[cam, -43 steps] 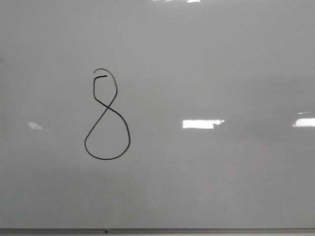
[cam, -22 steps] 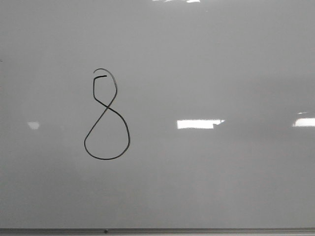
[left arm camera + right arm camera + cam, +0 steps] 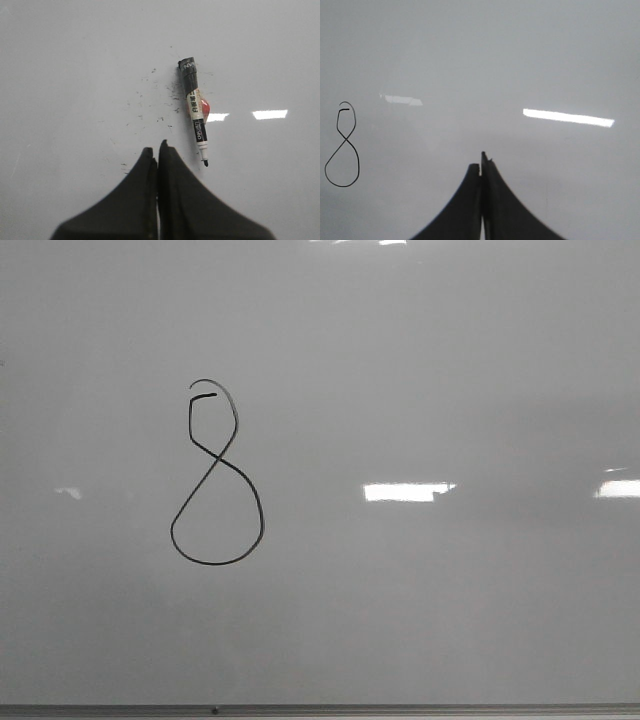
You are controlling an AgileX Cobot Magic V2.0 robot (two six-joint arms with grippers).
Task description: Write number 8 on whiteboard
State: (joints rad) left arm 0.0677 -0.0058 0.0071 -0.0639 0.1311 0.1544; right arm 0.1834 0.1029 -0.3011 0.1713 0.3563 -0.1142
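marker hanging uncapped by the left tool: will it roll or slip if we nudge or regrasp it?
The marker looks like a round, slim barrel held on the upright glossy whiteboard by a red round holder, so a sideways nudge would probably not roll it freely. It looks rigid and light. The smooth body may slip in a pinch, and its exposed tip could smear ink. The left tool is shut beside it.

I see the whiteboard (image 3: pixel 450 360) carrying the number 8 (image 3: pixel 217 475) in thin black line; a capless marker (image 3: pixel 195 112) hangs on its scuffed surface.
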